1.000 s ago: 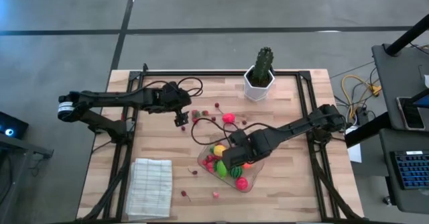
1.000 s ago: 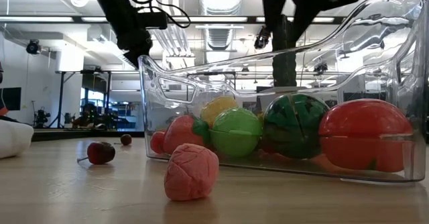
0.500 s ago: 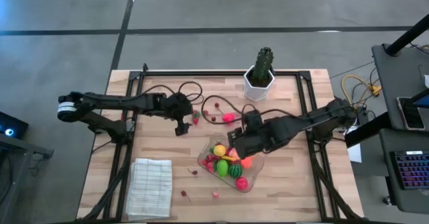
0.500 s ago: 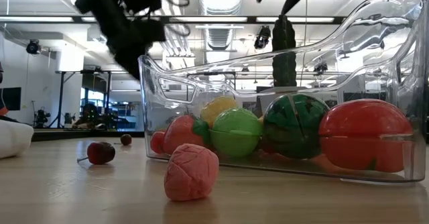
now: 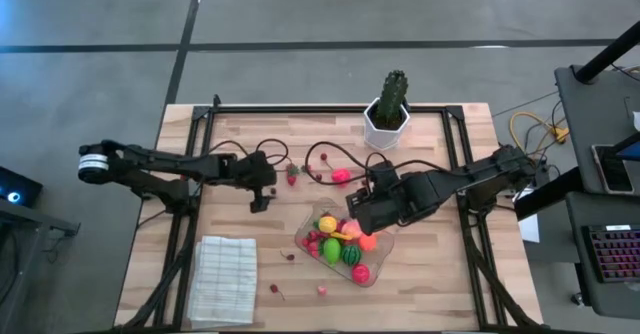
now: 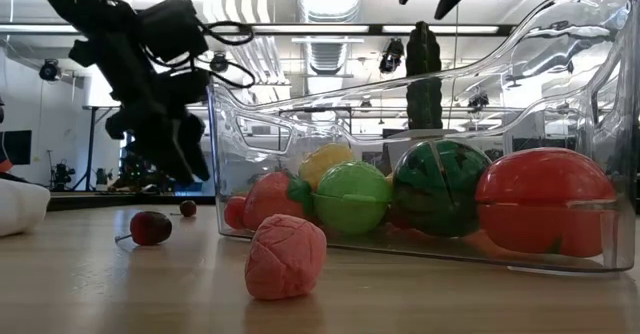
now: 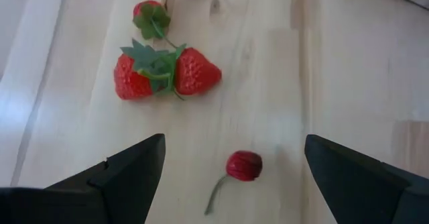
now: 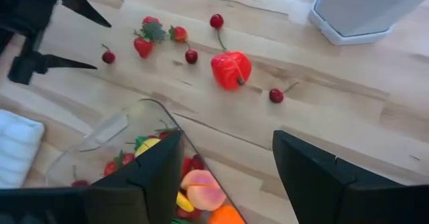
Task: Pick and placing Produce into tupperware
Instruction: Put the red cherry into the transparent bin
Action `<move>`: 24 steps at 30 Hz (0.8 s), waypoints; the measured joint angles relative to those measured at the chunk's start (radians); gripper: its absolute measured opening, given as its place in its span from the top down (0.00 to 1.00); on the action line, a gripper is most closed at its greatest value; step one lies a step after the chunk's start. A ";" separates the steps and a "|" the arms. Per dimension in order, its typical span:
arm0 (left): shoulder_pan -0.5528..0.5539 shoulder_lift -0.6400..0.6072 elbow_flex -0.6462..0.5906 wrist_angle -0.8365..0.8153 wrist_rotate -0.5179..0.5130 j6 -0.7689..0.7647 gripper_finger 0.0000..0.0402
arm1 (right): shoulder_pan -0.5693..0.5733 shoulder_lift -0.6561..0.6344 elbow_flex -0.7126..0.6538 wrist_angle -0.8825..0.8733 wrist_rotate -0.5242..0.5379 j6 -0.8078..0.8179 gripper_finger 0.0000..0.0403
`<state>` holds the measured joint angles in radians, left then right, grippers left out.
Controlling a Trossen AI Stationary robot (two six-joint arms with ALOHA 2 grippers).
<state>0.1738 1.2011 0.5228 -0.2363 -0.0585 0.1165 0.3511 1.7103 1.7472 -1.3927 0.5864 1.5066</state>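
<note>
My left gripper (image 7: pixel 234 140) hangs open just above the table, left of the tupperware. A small red cherry (image 7: pixel 244 165) lies on the wood between its fingers, untouched. Two strawberries (image 7: pixel 164 73) lie just beyond. In the high view this gripper (image 5: pixel 259 199) points down. My right gripper (image 8: pixel 226 135) stands open and empty above the far edge of the clear tupperware (image 5: pixel 303 236), which holds yellow, green, melon and red produce (image 6: pixel 440 186). A red-pink piece (image 8: pixel 231 68) and more cherries lie on the wood past it.
A cactus in a white pot (image 5: pixel 388 109) stands at the far edge. A white ribbed cloth (image 5: pixel 222 279) lies at the near left. A pink piece (image 6: pixel 286 257) and small berries (image 5: pixel 273 290) lie loose on the wood near the tupperware.
My left gripper has sunk toward the table and come a little toward the near edge, tipping further downward over the cherry. My right gripper has risen out of the tupperware and gone toward the far edge, then held still.
</note>
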 joint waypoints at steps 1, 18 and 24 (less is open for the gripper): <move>0.000 -0.001 0.000 -0.001 -0.001 0.003 0.15 | 0.000 0.000 -0.001 -0.004 -0.001 0.000 0.45; 0.001 0.083 -0.019 -0.005 0.005 0.031 0.24 | 0.000 0.002 -0.021 -0.008 -0.001 -0.015 0.45; 0.001 0.128 -0.012 -0.003 0.008 0.028 0.39 | 0.000 0.002 -0.060 -0.007 -0.010 0.025 0.45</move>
<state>0.1745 1.3292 0.5107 -0.2392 -0.0505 0.1448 0.3511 1.7126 1.6876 -1.3994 0.5766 1.5321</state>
